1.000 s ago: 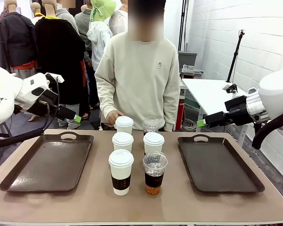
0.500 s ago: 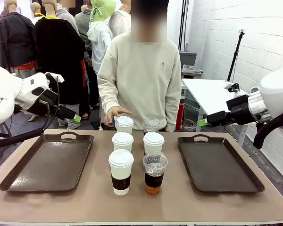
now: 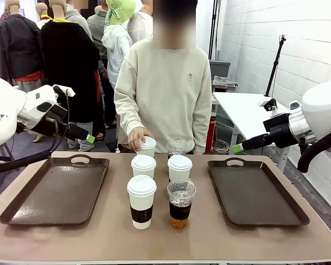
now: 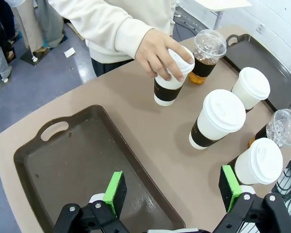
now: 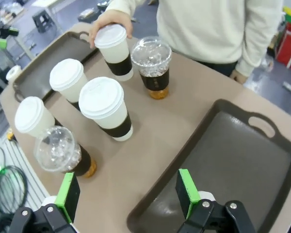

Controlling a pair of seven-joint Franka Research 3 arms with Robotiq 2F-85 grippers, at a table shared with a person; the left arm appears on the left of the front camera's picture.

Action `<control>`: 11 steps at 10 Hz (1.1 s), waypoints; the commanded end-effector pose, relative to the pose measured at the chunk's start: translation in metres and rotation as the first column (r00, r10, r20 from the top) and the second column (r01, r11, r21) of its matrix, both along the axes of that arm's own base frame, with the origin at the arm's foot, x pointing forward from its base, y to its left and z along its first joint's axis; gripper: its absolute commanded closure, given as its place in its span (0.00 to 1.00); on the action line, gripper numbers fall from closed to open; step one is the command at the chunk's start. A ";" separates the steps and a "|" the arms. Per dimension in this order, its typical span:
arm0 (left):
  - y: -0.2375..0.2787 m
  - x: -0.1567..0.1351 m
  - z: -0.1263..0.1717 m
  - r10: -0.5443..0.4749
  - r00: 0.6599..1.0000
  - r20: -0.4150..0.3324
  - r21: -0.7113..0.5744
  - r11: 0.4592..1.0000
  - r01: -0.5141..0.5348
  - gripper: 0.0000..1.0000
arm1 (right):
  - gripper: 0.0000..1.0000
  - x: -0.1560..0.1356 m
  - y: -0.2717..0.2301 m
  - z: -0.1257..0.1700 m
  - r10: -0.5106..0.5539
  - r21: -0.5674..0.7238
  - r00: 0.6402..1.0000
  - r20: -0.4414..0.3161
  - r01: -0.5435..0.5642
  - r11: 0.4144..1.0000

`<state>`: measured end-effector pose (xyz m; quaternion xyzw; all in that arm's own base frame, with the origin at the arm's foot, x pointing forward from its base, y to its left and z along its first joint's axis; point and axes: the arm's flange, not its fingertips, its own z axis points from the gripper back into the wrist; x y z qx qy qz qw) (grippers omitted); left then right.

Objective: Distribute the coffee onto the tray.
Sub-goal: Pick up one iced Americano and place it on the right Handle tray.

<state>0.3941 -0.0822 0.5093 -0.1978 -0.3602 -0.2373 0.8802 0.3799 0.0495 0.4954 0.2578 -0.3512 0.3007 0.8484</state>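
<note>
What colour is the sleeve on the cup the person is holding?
The sleeve is dark, almost black; clearest in the left wrist view.

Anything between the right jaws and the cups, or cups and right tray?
Nothing visible: right gripper hangs open, right tray is empty, bare table between it and the cups. A person's hand grips the far paper cup.

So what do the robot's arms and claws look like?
Both arms are chunky, rounded and white: the left arm and the right arm, each with a thick black cable looping beside it. Each arm ends in a black claw with two fingers tipped with bright green pads: the left claw and the right claw.
</note>
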 end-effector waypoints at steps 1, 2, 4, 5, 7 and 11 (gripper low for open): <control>0.001 0.001 0.000 -0.004 1.000 0.001 0.005 1.000 0.004 0.00 | 0.00 0.003 -0.002 -0.019 0.157 -0.011 0.984 0.089 -0.157 0.988; 0.001 0.001 0.000 -0.004 1.000 0.001 0.005 1.000 0.004 0.00 | 0.00 0.000 -0.001 -0.024 0.270 -0.021 0.953 0.137 -0.269 0.963; 0.001 0.001 0.000 -0.004 1.000 0.001 0.005 1.000 0.004 0.00 | 0.00 -0.005 0.002 -0.032 0.401 -0.057 0.898 0.179 -0.397 0.916; 0.001 0.001 0.000 -0.004 1.000 0.001 0.005 1.000 0.004 0.00 | 0.00 -0.007 0.004 -0.035 0.459 -0.074 0.868 0.188 -0.454 0.888; 0.001 0.001 0.000 -0.004 1.000 0.001 0.005 1.000 0.004 0.00 | 0.00 -0.007 0.006 -0.036 0.466 -0.125 0.861 0.202 -0.450 0.884; 0.001 0.001 0.000 -0.004 1.000 0.001 0.005 1.000 0.004 0.00 | 0.00 -0.010 0.009 -0.028 0.453 -0.090 0.871 0.188 -0.444 0.891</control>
